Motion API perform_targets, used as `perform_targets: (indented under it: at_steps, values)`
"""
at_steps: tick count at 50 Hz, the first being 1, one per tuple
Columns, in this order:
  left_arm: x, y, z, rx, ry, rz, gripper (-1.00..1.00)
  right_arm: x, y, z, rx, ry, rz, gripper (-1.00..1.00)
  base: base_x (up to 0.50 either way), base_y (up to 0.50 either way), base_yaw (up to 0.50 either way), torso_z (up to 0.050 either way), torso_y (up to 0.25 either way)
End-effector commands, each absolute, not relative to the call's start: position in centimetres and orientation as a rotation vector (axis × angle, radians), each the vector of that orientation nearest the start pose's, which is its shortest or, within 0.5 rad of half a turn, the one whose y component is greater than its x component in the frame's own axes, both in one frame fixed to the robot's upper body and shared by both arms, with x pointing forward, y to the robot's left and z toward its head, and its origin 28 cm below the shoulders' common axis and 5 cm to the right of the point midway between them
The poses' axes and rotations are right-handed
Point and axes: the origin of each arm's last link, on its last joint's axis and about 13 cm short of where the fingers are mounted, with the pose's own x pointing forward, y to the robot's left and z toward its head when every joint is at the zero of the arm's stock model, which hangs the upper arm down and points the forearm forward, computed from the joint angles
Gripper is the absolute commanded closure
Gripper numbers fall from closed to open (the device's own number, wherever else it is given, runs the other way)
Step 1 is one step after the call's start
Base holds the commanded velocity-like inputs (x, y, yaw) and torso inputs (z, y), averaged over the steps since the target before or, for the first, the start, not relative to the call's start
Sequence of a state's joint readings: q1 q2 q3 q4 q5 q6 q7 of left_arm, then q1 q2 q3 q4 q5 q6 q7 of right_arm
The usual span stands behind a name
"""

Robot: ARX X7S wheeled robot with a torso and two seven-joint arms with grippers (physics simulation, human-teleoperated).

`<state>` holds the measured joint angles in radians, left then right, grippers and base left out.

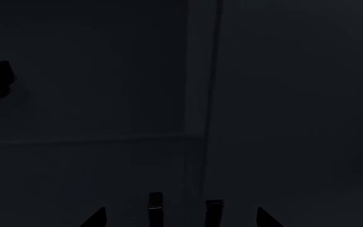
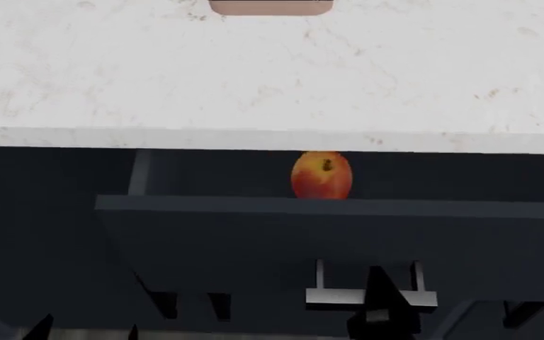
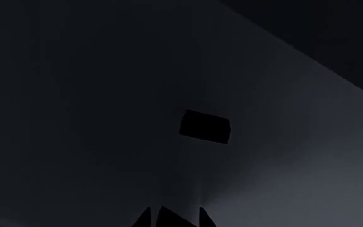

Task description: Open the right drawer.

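In the head view the right drawer [image 2: 282, 237] stands pulled out from under the white counter [image 2: 272, 78]. Its flat navy front faces me, and its horizontal bar handle [image 2: 343, 297] sits low on two posts. A red-yellow apple [image 2: 322, 176] lies inside near the front. My right gripper [image 2: 382, 303] is a black shape right in front of the handle. The right wrist view shows only dark fingertips [image 3: 142, 218] against a dark panel, with the drawer handle between them. My left gripper [image 2: 192, 304] hangs open and empty below the drawer front, fingers [image 1: 155, 208] apart.
A tan object [image 2: 272, 6] lies at the counter's far edge. Dark cabinet fronts fill the left wrist view, with a vertical seam [image 1: 214, 71] between panels. A small black rectangle [image 3: 204, 126] sticks out of the panel in the right wrist view.
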<state>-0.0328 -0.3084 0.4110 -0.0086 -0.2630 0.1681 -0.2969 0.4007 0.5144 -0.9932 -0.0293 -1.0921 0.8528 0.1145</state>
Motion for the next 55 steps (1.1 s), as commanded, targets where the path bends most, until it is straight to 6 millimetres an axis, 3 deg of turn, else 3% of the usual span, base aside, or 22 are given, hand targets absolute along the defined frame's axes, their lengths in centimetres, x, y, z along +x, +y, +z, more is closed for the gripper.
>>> perform_targets:
  at_steps: [1,55]
  values:
    - [20.25,20.02,1.51,0.008,-0.076,-0.097,-1.00,23.82,-11.97,6.61,-1.777,-0.184,-0.059,1.00,-0.18,0.00,0.00,0.000,0.000]
    - [20.26,20.01,1.50,0.006,-0.075,-0.097,-1.00,23.95,-12.04,6.73,-1.791,-0.181,-0.055,1.00,-0.18,0.00,0.00,0.000,0.000]
